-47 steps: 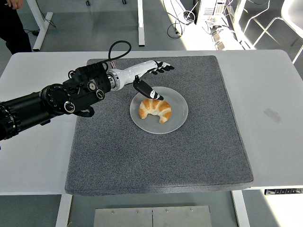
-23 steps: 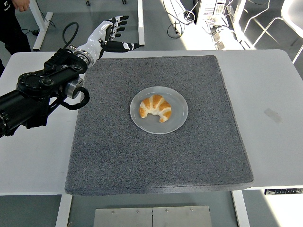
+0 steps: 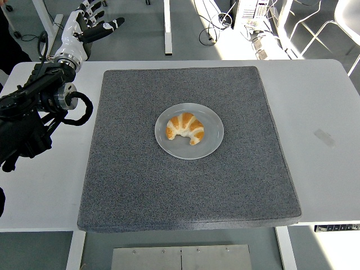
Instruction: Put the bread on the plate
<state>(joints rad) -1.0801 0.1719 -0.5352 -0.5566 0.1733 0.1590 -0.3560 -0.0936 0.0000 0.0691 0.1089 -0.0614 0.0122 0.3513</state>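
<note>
I've got the bread (image 3: 185,127), a golden croissant, lying on the plate (image 3: 211,145), a little left of the plate's middle and fully inside the rim. The plate sits near the centre of the grey mat (image 3: 135,185), and the mat covers most of the white surface (image 3: 326,169). My left hand (image 3: 87,25) is up at the far left corner, raised above the surface's back edge, well apart from the bread and holding nothing; its fingers (image 3: 110,25) are spread and point away to the right. The black forearm (image 3: 34,107) comes in along the left edge, with a looped cable (image 3: 83,112) hanging just beside the mat's left border. Between hand and plate I see only bare mat. Past the surface there are desk legs (image 3: 166,28), floor cables (image 3: 216,22), and a person's dark clothing (image 3: 10,39) at the top left.
</note>
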